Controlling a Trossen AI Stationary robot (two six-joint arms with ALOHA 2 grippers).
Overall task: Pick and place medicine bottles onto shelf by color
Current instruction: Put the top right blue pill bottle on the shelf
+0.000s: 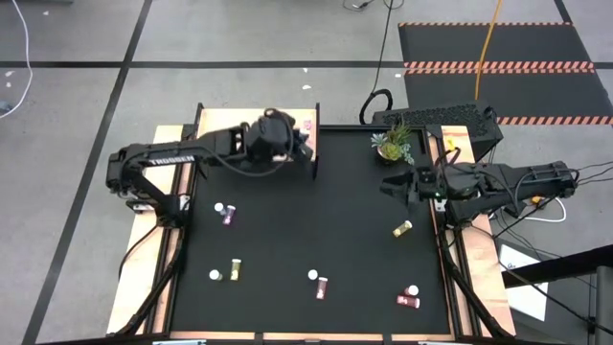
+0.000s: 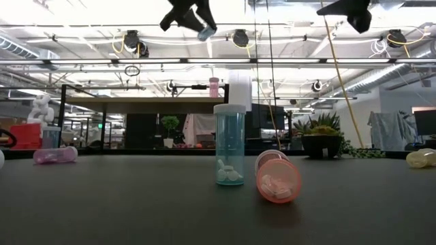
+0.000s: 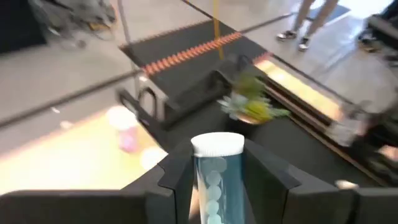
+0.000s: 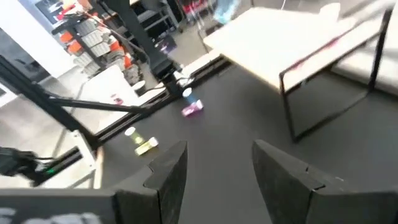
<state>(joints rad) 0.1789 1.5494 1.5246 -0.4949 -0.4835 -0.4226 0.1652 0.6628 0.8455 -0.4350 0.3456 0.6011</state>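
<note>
Floor [image 1: 239, 38]: grey concrete, dark seam lines crossing it. Black floor mat [image 1: 498, 53] at upper right of high view, edged with red-and-white hazard stripes. Yellow cable [image 1: 487, 43] crosses mat. Potted plant [image 1: 395, 144] near far right corner of black table surface [image 1: 316, 240]. Low view: ceiling with long bright light strips [image 2: 204, 61], exposed ducts and cables. Second potted plant [image 2: 168, 126] in room behind. Person's legs and shoes [image 3: 301, 28] on floor in left wrist view.

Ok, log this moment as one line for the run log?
left gripper: shut on blue bottle, over shelf | right gripper: open, empty, waiting at right edge | pink bottle: on shelf
</note>
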